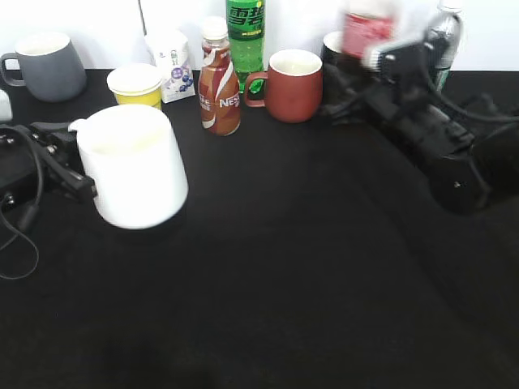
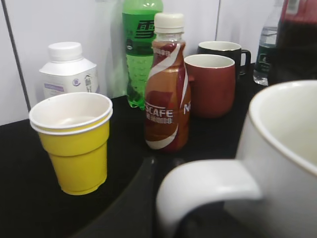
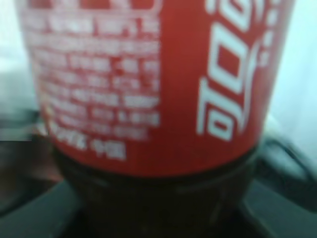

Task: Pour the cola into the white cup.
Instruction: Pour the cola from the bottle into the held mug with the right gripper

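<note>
White cup (image 1: pixel 134 166) held by left gripper (image 1: pixel 77 174) near left edge; right gripper (image 1: pixel 375 77) grasps cola (image 1: pixel 366 31) at back edge.

ext: slanted down, front | L wrist: low, near white cup (image 2: pixel 282 144) | R wrist: close-up cola (image 3: pixel 153 99)

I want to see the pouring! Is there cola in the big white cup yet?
No, it's empty. The white cup shows only a pale, clean inside, with no dark liquid in it.
</note>
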